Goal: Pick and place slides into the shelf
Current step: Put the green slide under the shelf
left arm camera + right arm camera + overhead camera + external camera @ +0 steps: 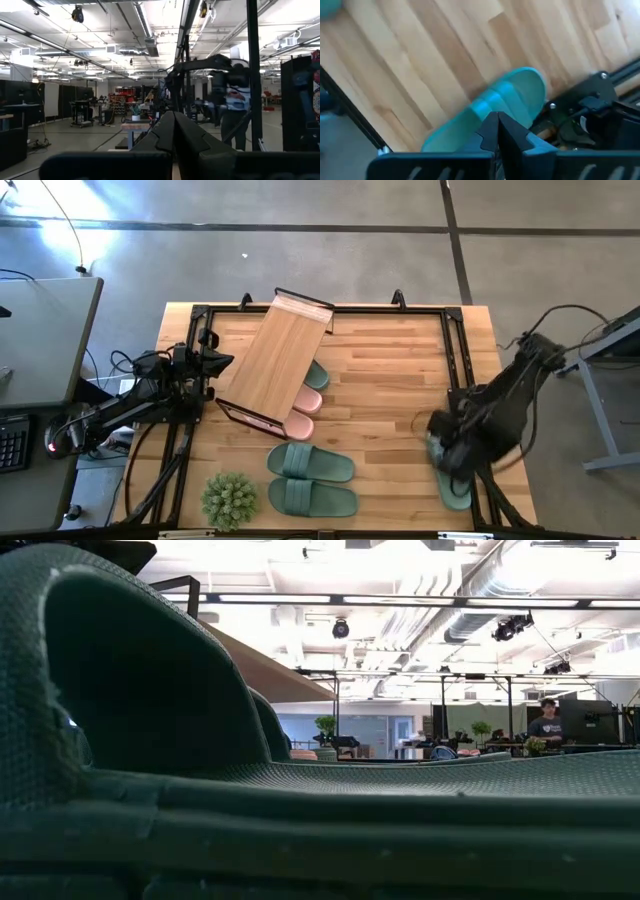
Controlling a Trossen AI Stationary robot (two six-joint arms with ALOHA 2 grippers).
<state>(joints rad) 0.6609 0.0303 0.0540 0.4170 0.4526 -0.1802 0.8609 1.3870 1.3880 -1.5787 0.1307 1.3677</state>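
The bamboo-topped shelf (275,362) stands askew at the table's middle. Beneath its right edge lie the pink-and-white pair (303,412) and one green slide (317,373). Two more green slides (311,480) lie side by side near the near edge; one of them (320,810) fills the low view. The last green slide (455,486) lies at the near right corner, partly under my right gripper (446,452). In the right wrist view that gripper (497,124) is shut, pointing down over this slide's strap (492,99). My left gripper (174,126) is shut and waits at the left edge. My right gripper comes from above with shut fingertips (489,131) right over the strap of the green slide (506,100), which lies flat on the table beside the black rail. Whether the tips touch the strap, I cannot tell.
A spiky green plant ball (229,499) sits at the near edge, left of the green pair. A black metal frame (458,340) runs around the tabletop, with cables at the right. Bare wood (385,390) lies between shelf and right arm. A person (546,725) stands far behind.
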